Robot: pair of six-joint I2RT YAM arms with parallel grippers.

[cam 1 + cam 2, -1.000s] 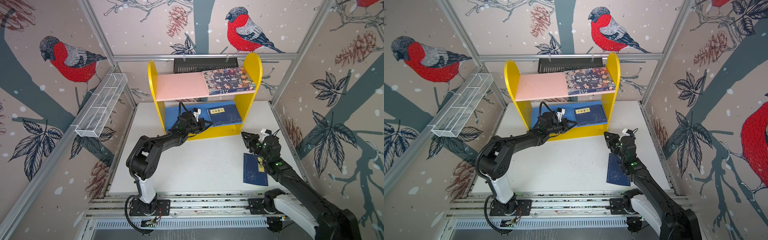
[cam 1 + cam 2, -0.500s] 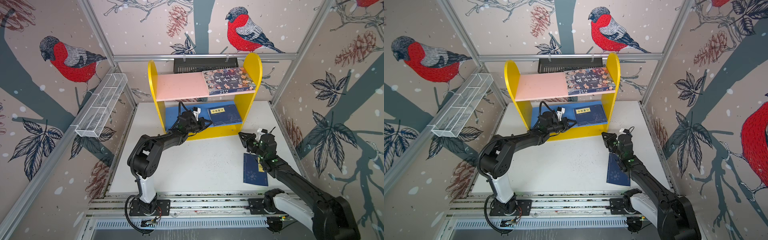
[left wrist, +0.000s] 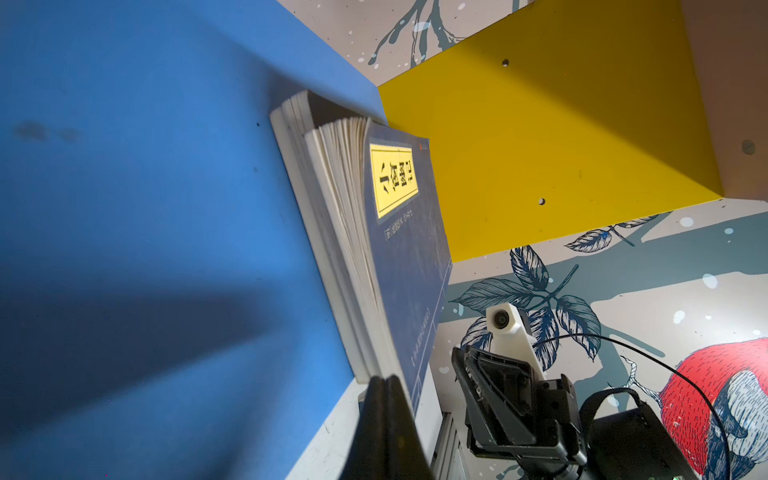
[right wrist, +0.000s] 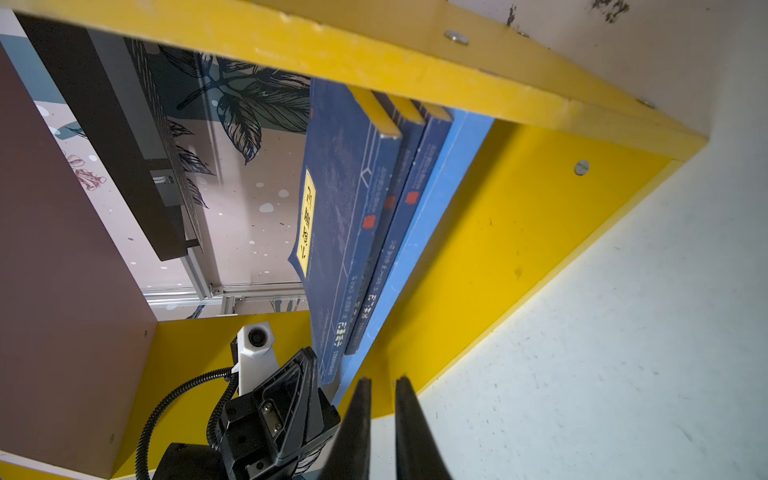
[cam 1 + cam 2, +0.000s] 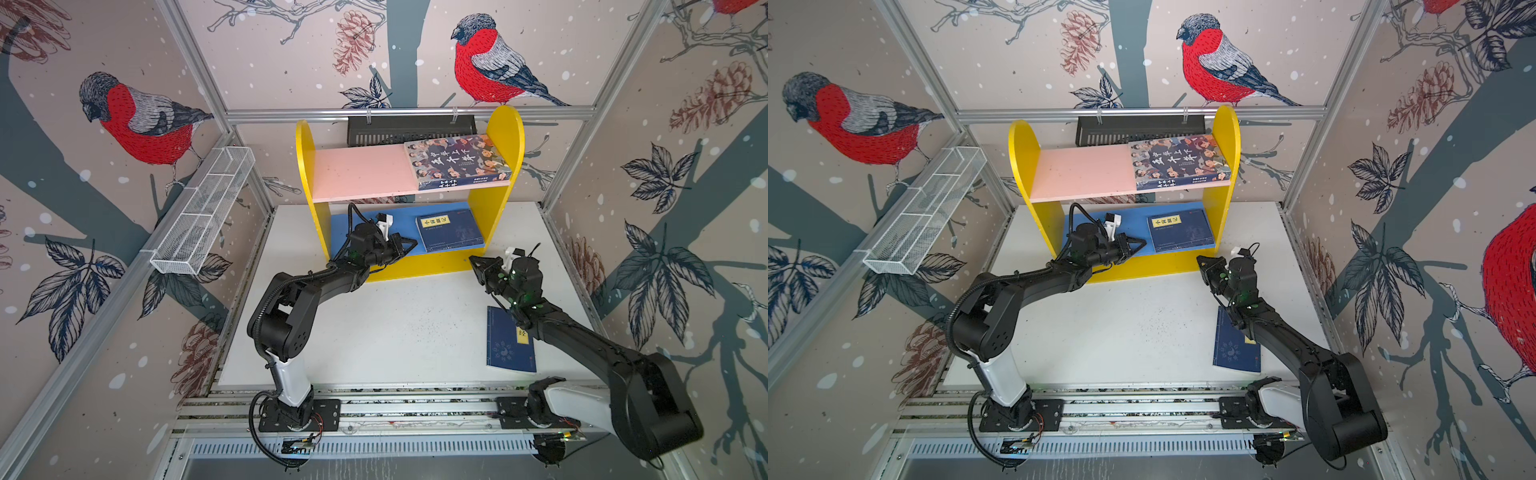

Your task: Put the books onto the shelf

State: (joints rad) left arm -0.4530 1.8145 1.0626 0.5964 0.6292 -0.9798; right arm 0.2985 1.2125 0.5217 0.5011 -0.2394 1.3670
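The white desk fills the middle of both top views. The shelf stands at its far edge, in the upper middle of the frame. The thick cartoon-cover book lies flat on the right half of the pink upper board. On the blue lower board, a stack of navy books lies flat against the right side panel, and the right wrist view shows three spines there. One more navy book lies on the desk at lower right, partly under the right arm.

The left end effector reaches over the lower board's front edge, just beside the stack's near left corner. Its fingers are pressed together and hold nothing. The right end effector hangs over the desk by the shelf's right front corner. Its fingers are a slim gap apart, with nothing between them.
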